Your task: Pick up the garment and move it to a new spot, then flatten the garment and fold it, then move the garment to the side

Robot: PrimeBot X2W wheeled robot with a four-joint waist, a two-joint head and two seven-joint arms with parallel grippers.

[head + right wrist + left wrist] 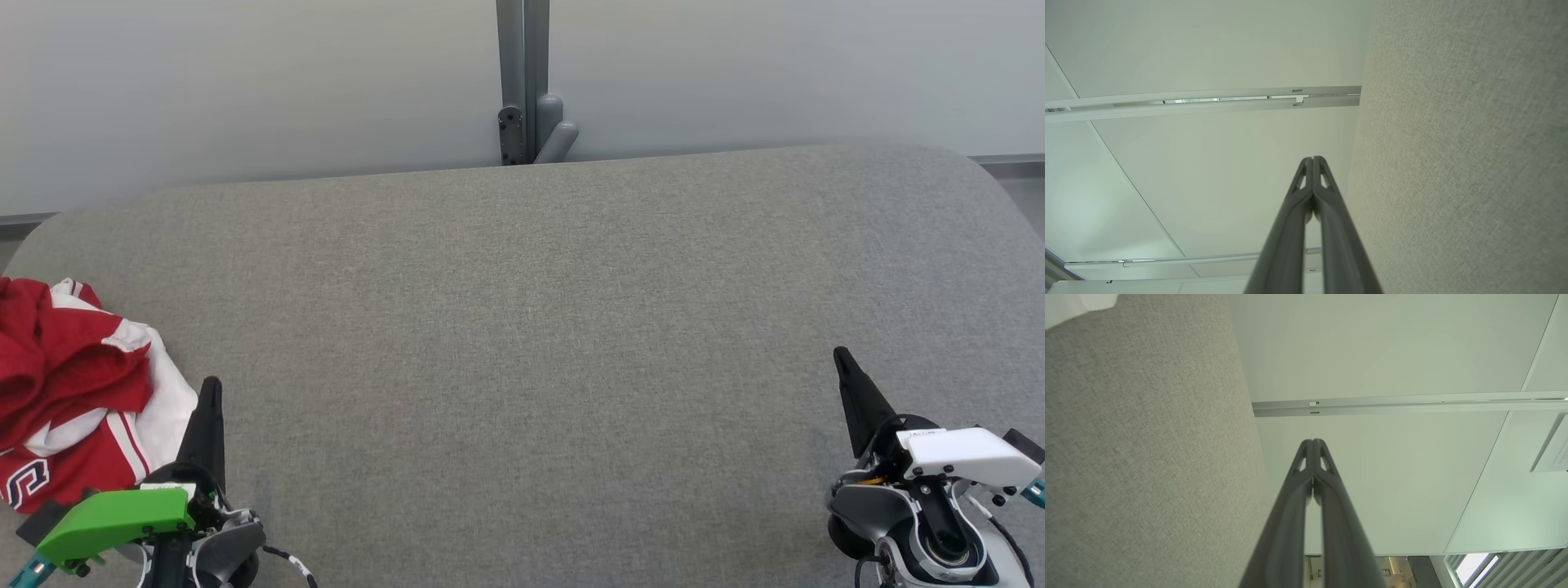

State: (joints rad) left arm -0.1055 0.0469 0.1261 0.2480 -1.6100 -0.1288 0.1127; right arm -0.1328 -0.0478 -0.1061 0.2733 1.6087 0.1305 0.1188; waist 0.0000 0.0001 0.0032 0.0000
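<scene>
Okay, both arms sat low at the near edge of the grey fabric-covered table (522, 343), one at each side, wide apart. The left gripper (211, 385), with a green housing on its wrist, pointed its long dark fingers away from the robot toward the back wall (245, 82), nearly straight, leaning a touch to the robot's right. Its jaws were pressed together tip to tip with nothing between them. The left wrist view agreed: the two fingers met at the tips, with a thin slit lower down, and were empty. The right gripper (841, 358), with a white housing, was angled toward the robot's left, and its fingers aimed at the far side of the table. Its jaws were likewise clenched, tips touching, gripping nothing. The right wrist view showed the same closed pair against the wall and the grey surface.

The garment (73, 392) lay on the table at the near left corner, just to the left of the left gripper and partly cut off by the head view's edge. It was a crumpled, unfolded heap: red cloth bunched on top, white panels underneath and to the right, and red-and-white striped trim. A white letter showed on the red part nearest the robot. Its white edge reached up beside the left finger; I could not tell whether they touched. The right gripper was well apart from it. A grey post (522, 82) stood against the wall behind the table's middle.
</scene>
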